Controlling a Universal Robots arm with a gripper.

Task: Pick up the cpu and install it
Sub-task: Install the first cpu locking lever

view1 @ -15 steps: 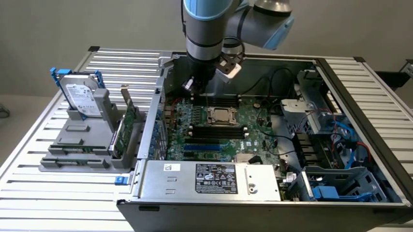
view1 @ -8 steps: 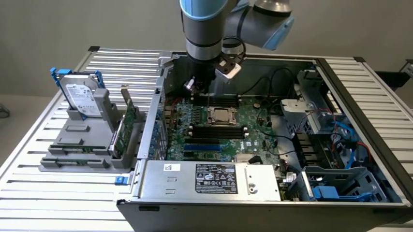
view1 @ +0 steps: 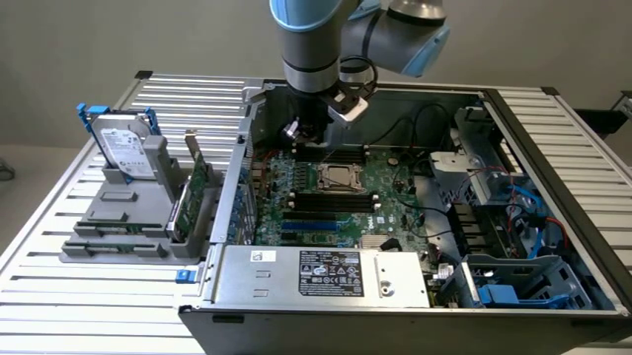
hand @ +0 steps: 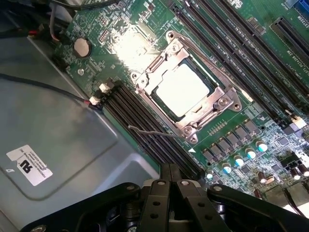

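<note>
The cpu (hand: pixel 183 89) lies flat in the socket on the green motherboard (view1: pixel 395 211), with the silver metal frame (hand: pixel 193 126) around its edges. Its pale top reflects the light, and I can read no writing on it.

Black memory slots (hand: pixel 145 121) run on both sides of the socket. On the grey metal wall (hand: pixel 58 121) of the case there is a white sticker (hand: pixel 29 165) with a bold black mark like the letters R and U; the small lines beside it are not readable. In the exterior view, the metal cover (view1: pixel 395 277) at the front of the case has a black label (view1: pixel 331 272) with white print, too small to read.

My claw (hand: pixel 169 176) is closed, the two fingers pressed together with nothing between them. It hangs above the memory slots just beside the socket, and it does not touch the cpu. My arm (view1: pixel 311 44) comes down almost vertically into the open case, near its back wall.
</note>
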